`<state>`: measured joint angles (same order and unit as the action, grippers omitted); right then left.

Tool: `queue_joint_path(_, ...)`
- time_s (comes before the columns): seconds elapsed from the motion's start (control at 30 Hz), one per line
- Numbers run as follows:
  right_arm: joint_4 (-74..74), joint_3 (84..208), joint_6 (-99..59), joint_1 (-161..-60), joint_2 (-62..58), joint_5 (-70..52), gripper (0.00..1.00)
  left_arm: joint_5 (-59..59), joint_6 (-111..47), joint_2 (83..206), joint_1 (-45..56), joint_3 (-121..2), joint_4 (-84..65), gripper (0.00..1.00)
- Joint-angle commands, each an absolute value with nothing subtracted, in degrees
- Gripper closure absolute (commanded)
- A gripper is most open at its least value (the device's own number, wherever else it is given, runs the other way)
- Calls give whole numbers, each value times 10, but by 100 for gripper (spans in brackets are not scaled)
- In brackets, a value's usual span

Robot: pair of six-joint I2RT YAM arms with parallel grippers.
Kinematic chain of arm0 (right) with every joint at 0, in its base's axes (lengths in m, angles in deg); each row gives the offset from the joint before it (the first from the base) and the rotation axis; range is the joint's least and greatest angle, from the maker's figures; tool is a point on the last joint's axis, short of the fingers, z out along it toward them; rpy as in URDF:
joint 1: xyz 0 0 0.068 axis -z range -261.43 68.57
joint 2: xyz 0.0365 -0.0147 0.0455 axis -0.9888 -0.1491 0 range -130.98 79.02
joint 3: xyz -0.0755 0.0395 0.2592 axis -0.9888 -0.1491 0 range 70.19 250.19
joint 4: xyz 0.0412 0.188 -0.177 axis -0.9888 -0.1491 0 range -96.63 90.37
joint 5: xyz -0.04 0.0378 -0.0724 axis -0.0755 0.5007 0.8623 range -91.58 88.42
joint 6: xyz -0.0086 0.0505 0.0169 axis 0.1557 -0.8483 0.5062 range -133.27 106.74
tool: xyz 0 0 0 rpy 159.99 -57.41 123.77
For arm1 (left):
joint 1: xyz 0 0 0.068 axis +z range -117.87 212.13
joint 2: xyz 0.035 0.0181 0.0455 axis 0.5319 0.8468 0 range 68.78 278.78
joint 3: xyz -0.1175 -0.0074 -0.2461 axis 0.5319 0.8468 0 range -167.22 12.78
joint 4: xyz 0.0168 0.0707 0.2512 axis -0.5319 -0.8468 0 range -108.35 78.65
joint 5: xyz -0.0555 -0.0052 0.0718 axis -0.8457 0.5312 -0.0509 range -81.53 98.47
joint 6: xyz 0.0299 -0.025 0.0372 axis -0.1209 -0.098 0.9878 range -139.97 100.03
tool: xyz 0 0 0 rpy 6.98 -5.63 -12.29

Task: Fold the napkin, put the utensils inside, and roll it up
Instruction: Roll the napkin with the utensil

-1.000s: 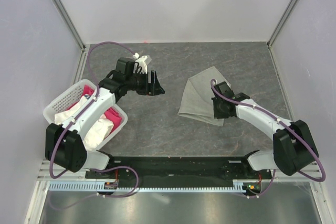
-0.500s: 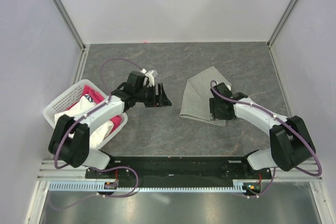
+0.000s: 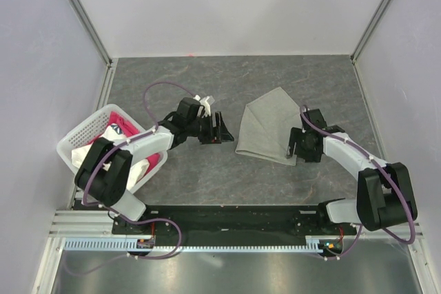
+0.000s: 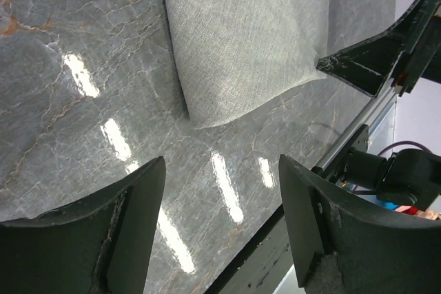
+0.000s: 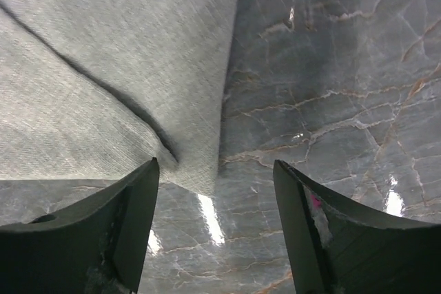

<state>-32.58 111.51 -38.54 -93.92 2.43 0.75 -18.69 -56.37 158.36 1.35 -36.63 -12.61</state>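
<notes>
The grey-green napkin (image 3: 265, 125) lies folded and rumpled on the stone table top, right of centre. My left gripper (image 3: 222, 131) hovers open just left of the napkin's near-left edge, with nothing between its jaws. The left wrist view shows the napkin (image 4: 241, 32) ahead of that open gripper (image 4: 222, 170). My right gripper (image 3: 295, 148) is open over the napkin's near-right corner. In the right wrist view that corner of the napkin (image 5: 103, 67) lies flat on the table just beyond the open gripper (image 5: 215, 170), which does not grip it. The utensils are out of view.
A white basket (image 3: 83, 135) at the left edge holds a pink cloth (image 3: 114, 118) and a white cloth (image 3: 138, 170). Grey walls close in the table on three sides. A black rail (image 3: 227, 218) runs along the near edge between the arm bases.
My right gripper has opened, let go of the napkin and drawn back to its near-right corner. The left gripper has swung right and nearer, up to the napkin's left edge.
</notes>
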Motion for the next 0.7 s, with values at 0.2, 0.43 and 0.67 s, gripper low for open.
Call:
queue_joint_path(0.2,-280,1093,-381,-921,16,-59,42,-201,-580,1609,12,-371,-83,26)
queue_joint_path(0.43,-268,1084,-374,-921,5,-76,77,-203,-582,1617,12,-371,-77,26)
queue_joint_path(0.67,-243,1068,-373,-921,-7,-124,91,-202,-583,1615,12,-357,-72,26)
